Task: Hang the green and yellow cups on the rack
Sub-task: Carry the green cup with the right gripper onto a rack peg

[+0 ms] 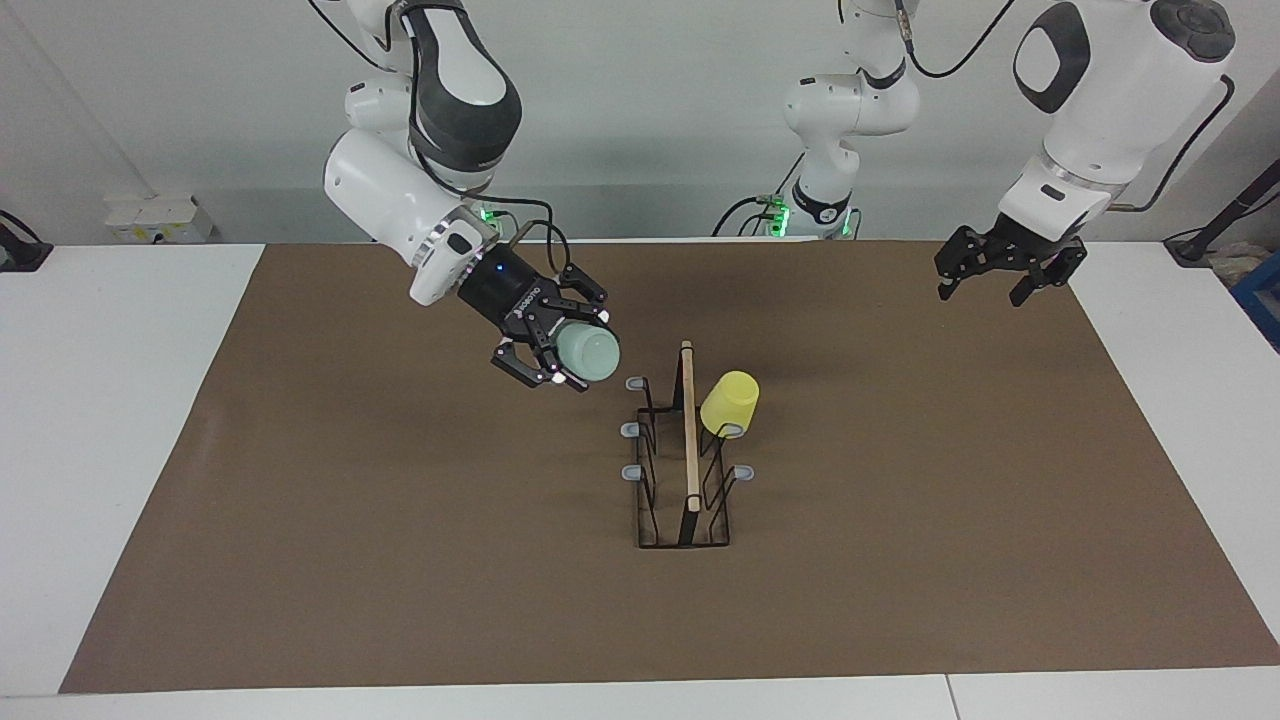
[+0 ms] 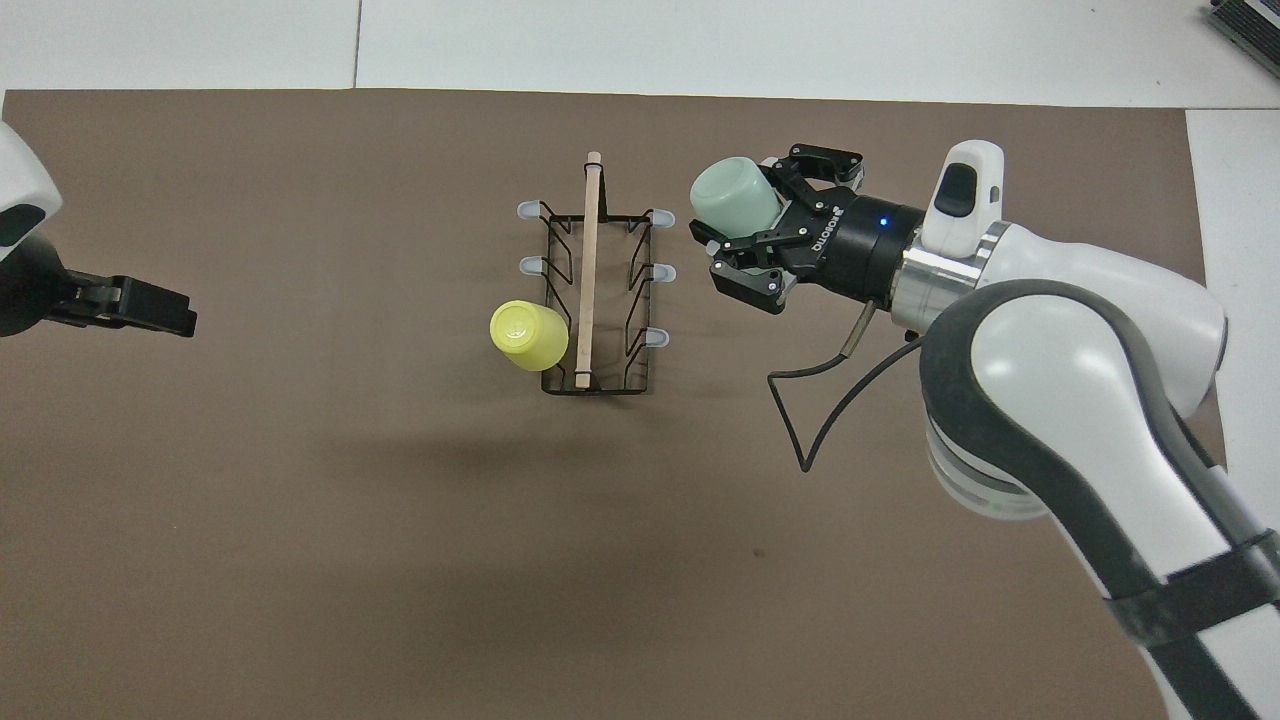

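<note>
right gripper [image 1: 560,348] grasping mint cup [image 1: 588,352], frame centre | left gripper [image 1: 1008,268] released, upper right | yellow cup [image 1: 730,404] hung on rack [image 1: 688,470]

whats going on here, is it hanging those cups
Yes, halfway. The yellow cup already hangs on a prong of the rack, on the side toward the left arm. The right hand holds the green cup in the air beside the rack's empty prongs. The left hand waits open above its end of the table.
</note>
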Robot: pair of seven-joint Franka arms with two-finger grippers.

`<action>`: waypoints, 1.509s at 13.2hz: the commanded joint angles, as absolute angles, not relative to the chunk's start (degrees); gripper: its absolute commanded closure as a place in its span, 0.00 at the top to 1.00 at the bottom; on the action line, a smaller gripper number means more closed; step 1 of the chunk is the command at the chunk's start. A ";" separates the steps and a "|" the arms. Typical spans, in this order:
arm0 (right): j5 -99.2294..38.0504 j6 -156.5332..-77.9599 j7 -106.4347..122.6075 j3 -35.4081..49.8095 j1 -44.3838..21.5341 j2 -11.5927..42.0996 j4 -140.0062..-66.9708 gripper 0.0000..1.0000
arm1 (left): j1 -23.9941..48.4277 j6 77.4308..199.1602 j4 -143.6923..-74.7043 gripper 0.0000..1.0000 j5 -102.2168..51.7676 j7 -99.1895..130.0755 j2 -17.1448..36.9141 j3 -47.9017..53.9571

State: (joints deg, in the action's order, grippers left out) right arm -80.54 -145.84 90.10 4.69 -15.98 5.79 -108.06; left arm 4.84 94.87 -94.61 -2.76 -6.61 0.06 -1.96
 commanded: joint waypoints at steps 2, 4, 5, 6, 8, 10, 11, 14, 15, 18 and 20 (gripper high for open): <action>-107.39 -146.78 114.00 4.92 -18.00 3.43 -115.12 0.00 | 4.48 95.10 -95.45 1.00 -3.16 -7.12 -0.88 -1.76; -123.94 -146.95 125.55 4.92 -21.60 3.69 -116.89 0.00 | 4.22 95.10 -95.45 1.00 -3.16 -7.12 -0.88 -1.76; -127.93 -147.04 128.81 4.92 -23.10 3.87 -117.59 0.00 | 4.13 95.01 -95.45 1.00 -3.16 -7.12 -0.97 -1.76; -129.45 -147.04 131.20 4.92 -23.81 4.04 -118.21 0.00 | 4.13 95.10 -95.45 1.00 -3.16 -7.12 -0.88 -1.76; -129.81 -146.78 135.77 4.92 -23.82 6.23 -118.48 0.00 | 4.13 95.10 -95.45 1.00 -3.16 -7.12 -0.88 -1.76; -133.48 -146.69 140.08 4.92 -24.43 8.34 -118.21 0.00 | 4.13 95.10 -95.45 1.00 -3.16 -7.12 -0.88 -1.76; -133.77 -146.78 140.88 4.92 -24.43 8.35 -118.56 0.00 | 4.13 95.10 -95.45 1.00 -3.16 -7.12 -0.97 -1.76; -134.30 -146.86 142.11 4.92 -24.61 8.44 -119.71 0.00 | 4.13 95.10 -95.45 1.00 -3.16 -7.12 -0.97 -1.76; -134.30 -146.87 142.55 4.92 -24.52 8.35 -120.40 0.00 | 4.13 95.10 -95.45 1.00 -3.16 -7.12 -0.88 -1.76; -135.87 -146.52 146.15 4.92 -24.52 8.87 -122.08 0.00 | 4.13 95.10 -95.45 1.00 -3.16 -7.12 -0.97 -1.76; -138.07 -146.42 146.60 4.92 -24.96 8.96 -122.17 0.00 | 4.13 95.01 -95.45 1.00 -3.16 -7.12 -0.88 -1.76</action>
